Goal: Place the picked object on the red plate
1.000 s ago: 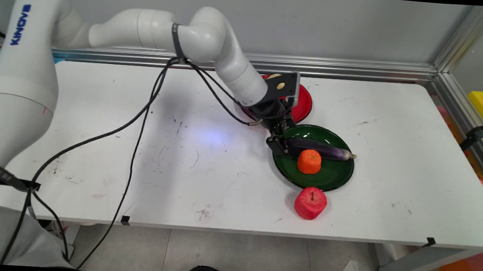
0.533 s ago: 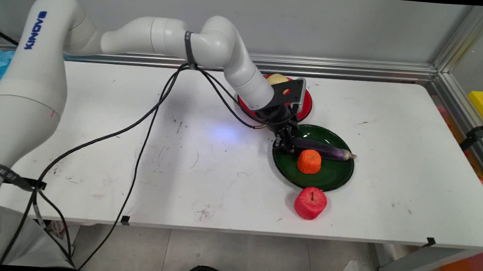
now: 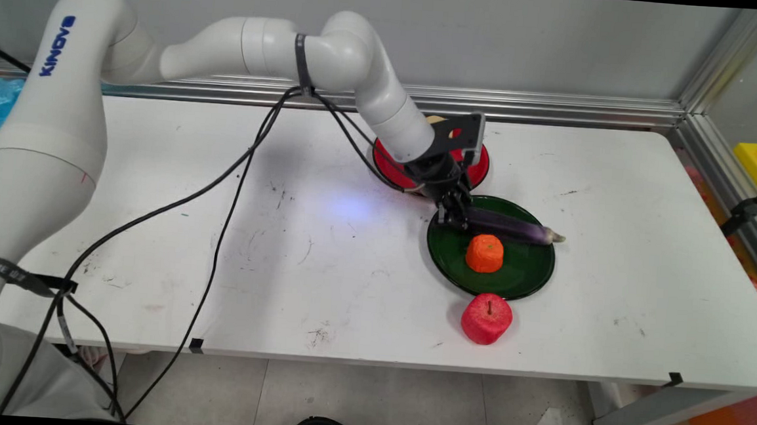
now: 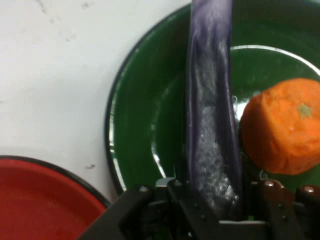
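My gripper [image 3: 455, 216] is shut on the near left end of a long purple eggplant [image 3: 512, 226], which hangs slightly lifted over the green plate [image 3: 445, 256]. In the hand view the eggplant [image 4: 212, 125] runs straight up from between the fingers [image 4: 215, 207], above the green plate [image 4: 135, 135]. An orange fruit [image 3: 484, 253] sits on the plate just in front of the eggplant, also seen as the orange [image 4: 282, 125] at right. A red apple [image 3: 486, 318] lies on the table by the plate's near rim.
A red plate [image 3: 476, 169] stands just behind the green one, partly hidden by the wrist, with a pale yellowish thing on it barely showing; the red plate [image 4: 40, 200] fills the hand view's lower left. Black cables hang from the arm over the table's left half.
The gripper has closed on the eggplant's left end and is a little lower than before. The eggplant has lifted and shifted; orange and apple stay put.
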Robot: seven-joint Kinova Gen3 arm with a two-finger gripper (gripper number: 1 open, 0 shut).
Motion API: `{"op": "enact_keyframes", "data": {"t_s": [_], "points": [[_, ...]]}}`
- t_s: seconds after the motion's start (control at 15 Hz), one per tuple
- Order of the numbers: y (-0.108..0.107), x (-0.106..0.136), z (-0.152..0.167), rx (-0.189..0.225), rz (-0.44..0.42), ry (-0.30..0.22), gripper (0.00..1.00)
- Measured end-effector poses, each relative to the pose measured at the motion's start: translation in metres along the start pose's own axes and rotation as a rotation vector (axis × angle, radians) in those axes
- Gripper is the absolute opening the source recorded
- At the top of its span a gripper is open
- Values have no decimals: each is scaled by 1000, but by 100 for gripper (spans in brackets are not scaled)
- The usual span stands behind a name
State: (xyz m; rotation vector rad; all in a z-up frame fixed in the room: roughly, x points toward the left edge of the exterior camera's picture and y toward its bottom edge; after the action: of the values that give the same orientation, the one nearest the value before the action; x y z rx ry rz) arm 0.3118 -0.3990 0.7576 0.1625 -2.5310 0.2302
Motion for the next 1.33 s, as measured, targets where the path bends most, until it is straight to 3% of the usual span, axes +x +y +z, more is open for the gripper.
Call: {"op": "enact_keyframes", "data": {"t_s": [0.33, 0.73, 1.33], "points": [[-23, 3, -26, 40, -42, -6, 0], [-55, -20, -48, 112, -76, -64, 0], [-84, -56, -52, 167, -101, -130, 0]]}}
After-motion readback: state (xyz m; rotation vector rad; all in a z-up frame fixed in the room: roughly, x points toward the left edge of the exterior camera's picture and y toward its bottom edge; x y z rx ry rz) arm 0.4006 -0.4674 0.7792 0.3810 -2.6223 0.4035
